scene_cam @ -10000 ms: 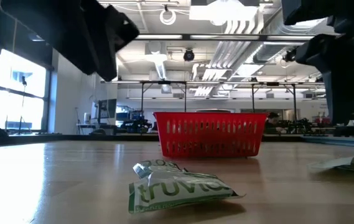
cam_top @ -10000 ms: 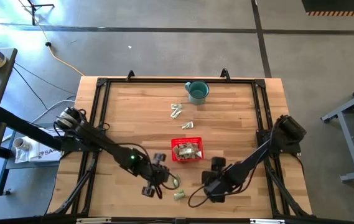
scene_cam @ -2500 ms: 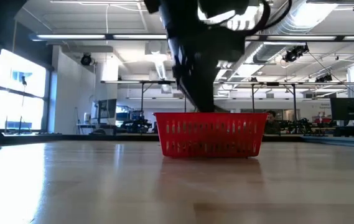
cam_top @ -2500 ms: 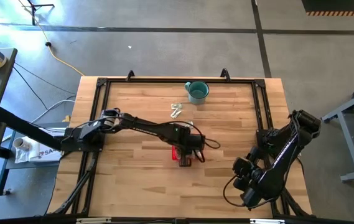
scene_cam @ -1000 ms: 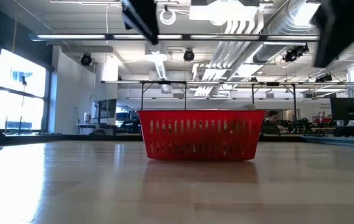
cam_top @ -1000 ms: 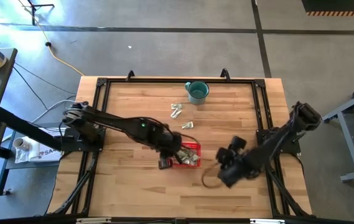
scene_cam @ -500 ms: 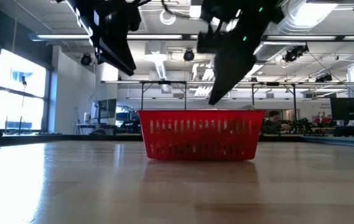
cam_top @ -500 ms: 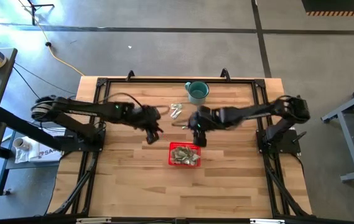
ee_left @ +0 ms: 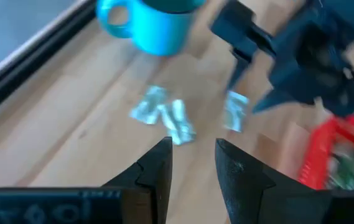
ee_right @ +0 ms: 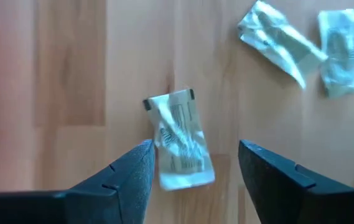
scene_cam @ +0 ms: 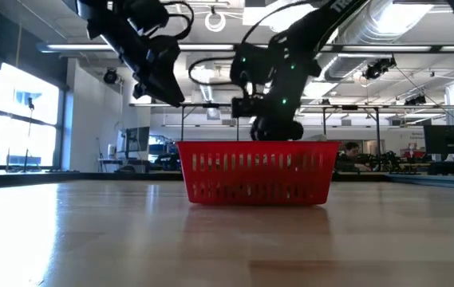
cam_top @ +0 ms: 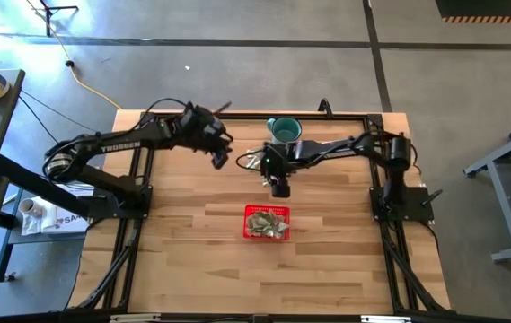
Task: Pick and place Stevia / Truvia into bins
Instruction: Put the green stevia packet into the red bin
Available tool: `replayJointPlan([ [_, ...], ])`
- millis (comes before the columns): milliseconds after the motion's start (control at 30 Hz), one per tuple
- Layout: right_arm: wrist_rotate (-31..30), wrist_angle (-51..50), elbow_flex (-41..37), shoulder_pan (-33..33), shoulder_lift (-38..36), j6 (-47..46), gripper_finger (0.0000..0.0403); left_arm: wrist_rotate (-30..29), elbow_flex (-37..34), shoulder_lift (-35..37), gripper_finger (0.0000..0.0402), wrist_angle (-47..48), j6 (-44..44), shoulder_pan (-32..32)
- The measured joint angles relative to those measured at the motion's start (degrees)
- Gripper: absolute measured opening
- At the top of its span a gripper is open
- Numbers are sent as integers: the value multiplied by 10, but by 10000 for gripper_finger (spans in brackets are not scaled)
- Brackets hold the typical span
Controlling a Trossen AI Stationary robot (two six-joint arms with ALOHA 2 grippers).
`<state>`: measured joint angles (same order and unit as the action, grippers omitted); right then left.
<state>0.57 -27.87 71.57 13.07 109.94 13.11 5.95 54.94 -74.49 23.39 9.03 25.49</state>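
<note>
Fingers of your right gripper (ee_right: 192, 168) are spread wide around one packet (ee_right: 178, 138) on the table, centre frame. Your left gripper (ee_left: 192, 165) is slightly open, upper left. Red basket (cam_top: 265, 222) sits below.

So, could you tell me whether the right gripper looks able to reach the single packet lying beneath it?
Probably yes: the right gripper is open right above the lone packet, with bare table around it and nothing between.
</note>
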Motion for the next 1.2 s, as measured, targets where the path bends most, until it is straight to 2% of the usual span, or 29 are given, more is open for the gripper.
replayJointPlan([
  [233,25,-17,5,11,39,0,208,23,0,0,154,-2,5,52],
  [333,28,-34,5,12,41,-5,186,24,0,-5,154,-5,2,67],
  [433,30,-36,5,12,41,-6,141,26,0,-11,154,-11,-10,77],
  [533,31,-39,5,11,41,-11,78,26,0,-30,154,-12,-23,81],
  [600,39,-48,6,11,36,-37,32,34,0,-43,154,-14,-28,83],
  [667,44,-60,9,12,26,-65,9,54,1,-62,154,-14,-28,83],
  [800,39,-86,36,12,-13,-130,22,75,0,-91,154,-27,-30,82],
  [900,48,-126,58,6,-50,-158,11,77,0,-115,154,-53,-42,83],
  [1000,108,-151,81,-8,-67,-158,4,98,1,-141,154,-97,-55,83],
  [1067,138,-165,90,-21,-69,-157,12,100,1,-162,154,-122,-69,82],
  [1200,148,-179,89,-57,-59,-134,43,97,1,-193,154,-151,-77,82],
])
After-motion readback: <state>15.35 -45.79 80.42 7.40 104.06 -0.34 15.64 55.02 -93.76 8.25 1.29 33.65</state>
